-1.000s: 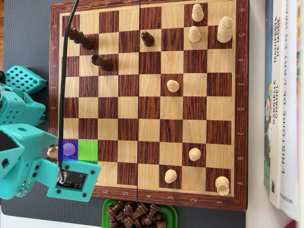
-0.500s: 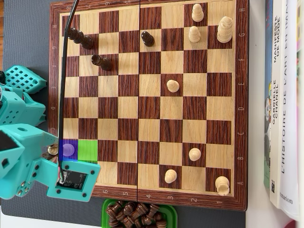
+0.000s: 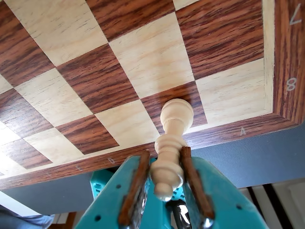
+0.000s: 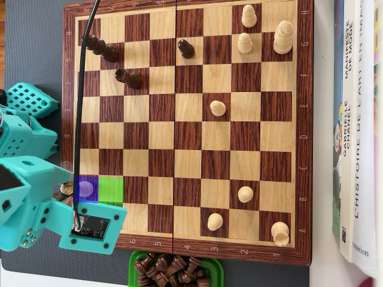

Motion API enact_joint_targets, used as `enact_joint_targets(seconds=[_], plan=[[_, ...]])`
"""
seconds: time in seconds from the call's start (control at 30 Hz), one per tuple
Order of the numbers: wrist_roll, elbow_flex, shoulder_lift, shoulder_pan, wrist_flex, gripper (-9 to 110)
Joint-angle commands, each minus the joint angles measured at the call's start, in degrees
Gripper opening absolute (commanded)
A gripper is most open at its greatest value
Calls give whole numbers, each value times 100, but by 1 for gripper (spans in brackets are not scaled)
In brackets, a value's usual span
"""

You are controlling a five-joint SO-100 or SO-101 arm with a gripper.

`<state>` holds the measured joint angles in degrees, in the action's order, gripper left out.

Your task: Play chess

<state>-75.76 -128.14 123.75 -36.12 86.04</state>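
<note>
Nothing has moved between the earlier overhead pictures and the present one: arm, pieces and coloured squares keep their places.

Wrist view: the teal two-finger gripper (image 3: 164, 191) with brown pads is closed on a pale wooden bishop (image 3: 170, 143), which it holds by the upper part. The bishop's round base lies over a dark square near the corner of the wooden chessboard (image 3: 143, 62), at 3 o'clock of the picture centre.

Overhead view: the teal arm (image 4: 30, 203) stands at 8 o'clock of the board (image 4: 191, 128). The bishop (image 4: 87, 188) shows inside a purple square, just beside a green square (image 4: 111, 189). At 6 o'clock, under the board's edge, a green plastic tray (image 4: 133, 263) holds a heap of dark chess pieces (image 4: 173, 269). Books (image 4: 359, 131) lie at 3 o'clock.
</note>
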Motion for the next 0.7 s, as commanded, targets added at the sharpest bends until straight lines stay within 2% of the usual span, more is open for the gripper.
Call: enact_joint_targets(seconds=[0.0,0.33,0.67], plan=[[0,255,79,88,35,6],[-360,835,79,413,343,6],[-721,853,-9,835,-18,6]])
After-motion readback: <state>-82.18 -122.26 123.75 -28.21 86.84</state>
